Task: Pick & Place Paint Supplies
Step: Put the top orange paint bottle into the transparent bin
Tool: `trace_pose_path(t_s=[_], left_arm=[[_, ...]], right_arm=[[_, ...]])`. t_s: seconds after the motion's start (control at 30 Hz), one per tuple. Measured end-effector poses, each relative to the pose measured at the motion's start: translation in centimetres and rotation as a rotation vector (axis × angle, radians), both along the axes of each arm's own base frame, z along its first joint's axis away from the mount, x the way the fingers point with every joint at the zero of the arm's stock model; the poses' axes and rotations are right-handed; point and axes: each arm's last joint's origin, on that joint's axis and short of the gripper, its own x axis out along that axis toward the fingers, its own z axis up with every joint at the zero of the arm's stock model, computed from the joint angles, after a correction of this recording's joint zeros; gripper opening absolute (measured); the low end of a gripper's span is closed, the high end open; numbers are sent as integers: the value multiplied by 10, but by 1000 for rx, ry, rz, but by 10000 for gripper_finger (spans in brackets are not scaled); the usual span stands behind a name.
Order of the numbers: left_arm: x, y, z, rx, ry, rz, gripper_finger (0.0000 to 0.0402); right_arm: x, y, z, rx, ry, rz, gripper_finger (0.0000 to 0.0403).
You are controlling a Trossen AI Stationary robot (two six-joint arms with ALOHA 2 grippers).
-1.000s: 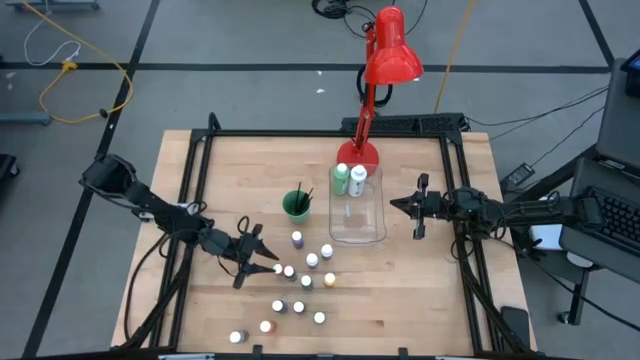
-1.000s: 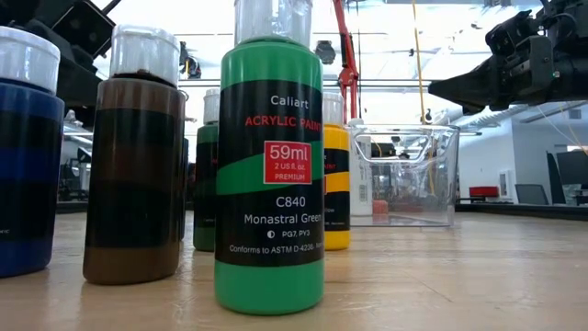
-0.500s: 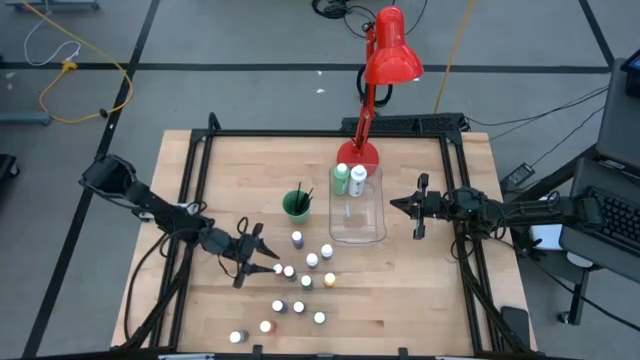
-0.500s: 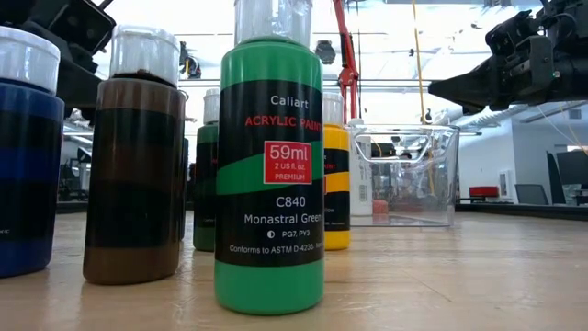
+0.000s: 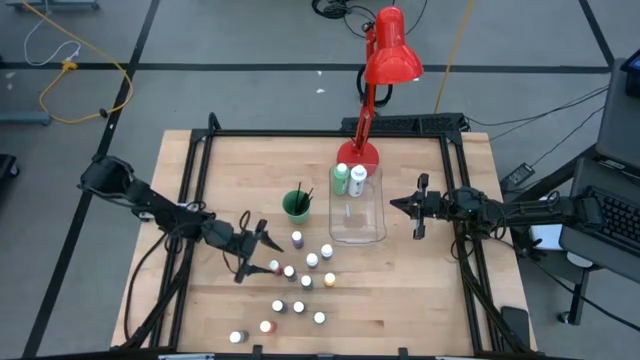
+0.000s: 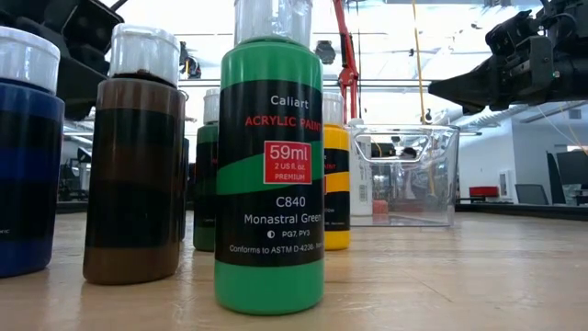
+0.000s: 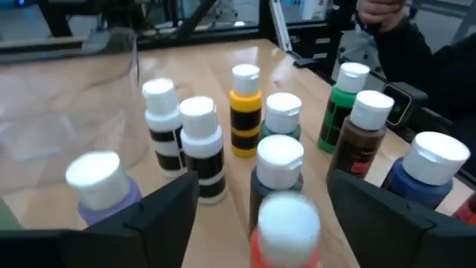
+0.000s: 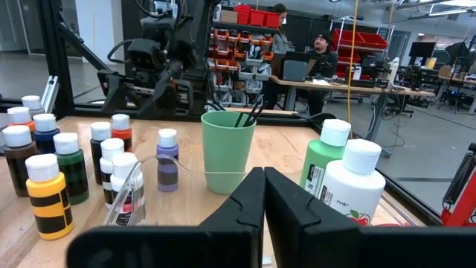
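Note:
Several small white-capped paint bottles stand upright on the wooden table at its near middle. My left gripper is open at the cluster's left side. In the left wrist view its fingers stand either side of an orange bottle without touching it. Two larger bottles stand inside the clear bin. Dark brushes stick up out of the green cup. My right gripper is shut, level, just right of the bin.
A red desk lamp stands at the table's far edge behind the bin. In the low view a green bottle and a brown one fill the foreground. A person's hand shows beyond the table. Bare wood lies along the right side.
My left gripper has rolled a little about the line it points along, and its fingers have spread wider apart beside the bottle cluster. The bottles stand where they were. My right arm has kept still.

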Motion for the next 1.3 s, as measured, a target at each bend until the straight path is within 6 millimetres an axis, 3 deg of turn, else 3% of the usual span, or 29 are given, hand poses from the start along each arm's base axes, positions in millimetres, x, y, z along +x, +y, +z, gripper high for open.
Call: trace_pose_path(t_s=[0.23, 0.5, 0.67, 0.83, 1.3], left_arm=[[-1, 4, 9, -38, -32, -43, 321], [-4, -1, -4, -86, 105, -69, 316], [-5, -7, -6, -57, 102, -60, 318], [-4, -5, -6, -43, 93, 23, 305], [-6, -4, -11, -26, 137, 38, 261]], right_arm=[[0, 0, 0, 0, 0, 0, 4], [0, 0, 0, 0, 1, 1, 4], [0, 0, 0, 0, 1, 0, 4], [0, 0, 0, 0, 0, 0, 4], [0, 0, 0, 0, 0, 0, 4]])
